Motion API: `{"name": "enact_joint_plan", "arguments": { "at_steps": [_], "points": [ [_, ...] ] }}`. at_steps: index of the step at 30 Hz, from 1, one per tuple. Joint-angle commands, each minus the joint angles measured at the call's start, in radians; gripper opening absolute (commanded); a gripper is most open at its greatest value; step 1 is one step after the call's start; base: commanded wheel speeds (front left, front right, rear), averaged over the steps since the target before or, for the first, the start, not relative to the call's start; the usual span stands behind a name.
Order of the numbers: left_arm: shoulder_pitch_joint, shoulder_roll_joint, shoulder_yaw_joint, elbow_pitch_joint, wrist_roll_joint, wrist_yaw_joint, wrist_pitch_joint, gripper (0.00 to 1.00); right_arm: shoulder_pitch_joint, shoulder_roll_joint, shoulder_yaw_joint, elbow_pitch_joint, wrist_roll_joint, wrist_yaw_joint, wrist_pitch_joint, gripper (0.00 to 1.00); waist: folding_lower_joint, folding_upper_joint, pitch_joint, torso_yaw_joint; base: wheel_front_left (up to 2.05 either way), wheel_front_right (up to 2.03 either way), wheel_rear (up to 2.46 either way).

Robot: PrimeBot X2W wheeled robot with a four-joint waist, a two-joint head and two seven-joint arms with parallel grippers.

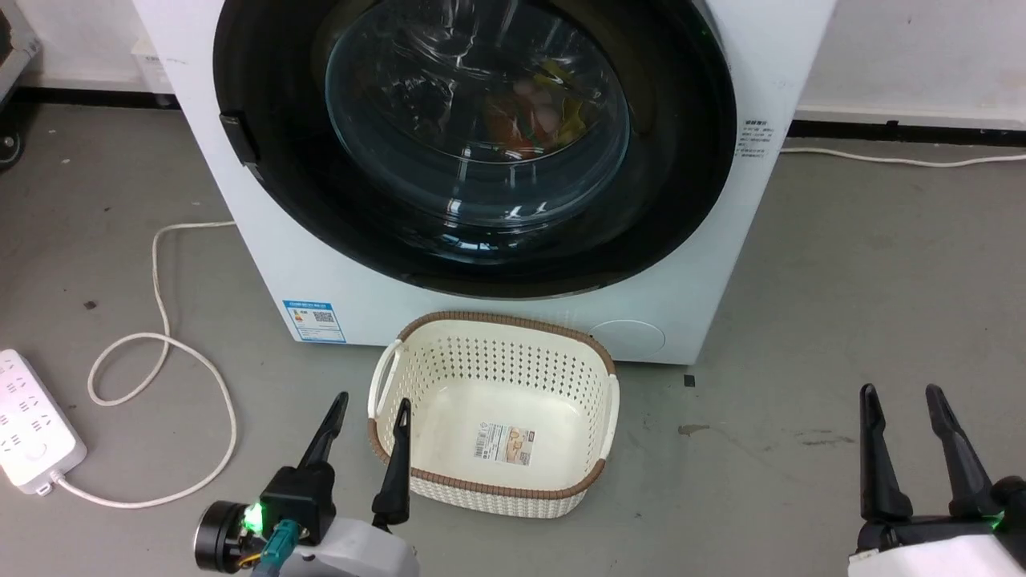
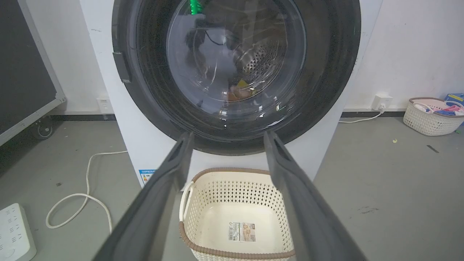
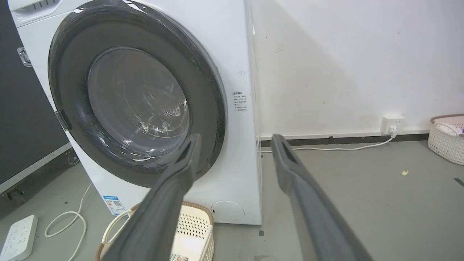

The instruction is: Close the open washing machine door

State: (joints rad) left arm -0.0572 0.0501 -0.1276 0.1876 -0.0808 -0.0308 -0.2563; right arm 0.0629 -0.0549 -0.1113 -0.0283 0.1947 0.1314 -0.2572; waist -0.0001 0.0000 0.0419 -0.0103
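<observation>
Standing closed, the washing machine door [image 1: 481, 136] lies beyond the left end effector [image 1: 373, 401].

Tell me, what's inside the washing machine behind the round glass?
Through the washing machine door you can see the holey steel drum and some orange, yellow and pink things lying at its bottom. What they are is unclear, and glare on the glass hides the rest.

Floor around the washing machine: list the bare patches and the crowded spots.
Bare: the grey floor right of the basket, up to the right tool. Crowded: left side, where the white cable loops toward the power strip.
</observation>
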Motion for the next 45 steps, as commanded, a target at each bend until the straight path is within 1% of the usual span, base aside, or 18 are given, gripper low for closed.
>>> {"name": "enact_joint_plan", "arguments": {
  "at_steps": [1,4,6,7,45],
  "points": [
    [0.010,0.002,-0.001,0.005,0.009,-0.002,-0.005,1.00,0.017,0.004,0.005,-0.006,0.005,-0.001,-0.004,1.00,0.0001,0.0000,-0.001,0.001,0.00,0.00,0.00],
    [0.010,0.002,0.003,0.015,0.003,0.002,-0.005,1.00,0.024,0.004,0.015,-0.001,0.006,-0.001,-0.004,1.00,0.0001,0.0000,-0.004,0.001,0.00,0.00,0.00],
    [0.009,0.002,0.000,0.021,0.000,-0.005,-0.005,1.00,0.025,0.005,0.019,0.000,0.006,-0.001,-0.004,1.00,0.0001,0.0000,-0.006,0.002,0.00,0.00,0.00],
    [0.001,0.000,0.002,0.020,-0.001,-0.003,0.001,0.00,0.011,0.001,0.018,0.001,0.001,0.000,0.001,0.00,0.0001,0.0000,-0.006,0.002,0.00,0.00,0.00],
    [0.016,0.000,0.036,-0.036,0.021,0.006,0.071,0.00,-0.009,0.002,0.043,0.008,-0.052,0.000,0.070,0.00,0.0001,0.0000,-0.016,0.004,0.00,0.00,0.00]
  ]
}}
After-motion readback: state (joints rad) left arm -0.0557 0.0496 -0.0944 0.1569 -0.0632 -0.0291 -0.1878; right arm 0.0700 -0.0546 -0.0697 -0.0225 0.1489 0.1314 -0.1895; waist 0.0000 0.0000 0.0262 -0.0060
